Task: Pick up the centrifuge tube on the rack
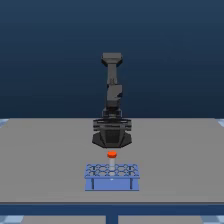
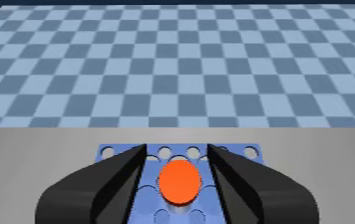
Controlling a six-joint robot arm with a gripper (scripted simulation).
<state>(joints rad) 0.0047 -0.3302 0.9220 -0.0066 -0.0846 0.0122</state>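
Item 1, nearest you: the rack (image 1: pixel 112 177), light blue, low and rectangular, sits in the lower centre of the exterior frame on the grey table (image 1: pixel 45 160). You see a grid of round holes on its top and two dark vertical marks on its front face. In the wrist picture the same rack (image 2: pixel 243 151) appears as a blue strip with holes, showing between and behind the black fingers.

Item 2: the centrifuge tube (image 1: pixel 112 154). In the exterior frame you see its orange-red cap, just above the rack's far edge and directly under the gripper. In the wrist picture the cap (image 2: pixel 179 181) is a bright orange oval in the lower centre, over the rack's holes. The pale body shows below the cap in the exterior frame, running down into the rack, so the tube is seated in a hole.

Item 3: the gripper (image 1: pixel 112 145), black, at mid-frame, pointing down above the cap. In the wrist picture its two fingers (image 2: pixel 120 175) flank the cap on both sides, spread apart, with blue rack visible between each finger and the cap. They read as open, not clamped.

Item 4: the arm (image 1: pixel 113 90), dark grey, rises upright behind the gripper against the dark blue backdrop.

Item 5, farthest: a blue checkered floor (image 2: pixel 177 65) fills the upper half of the wrist picture beyond the table edge.
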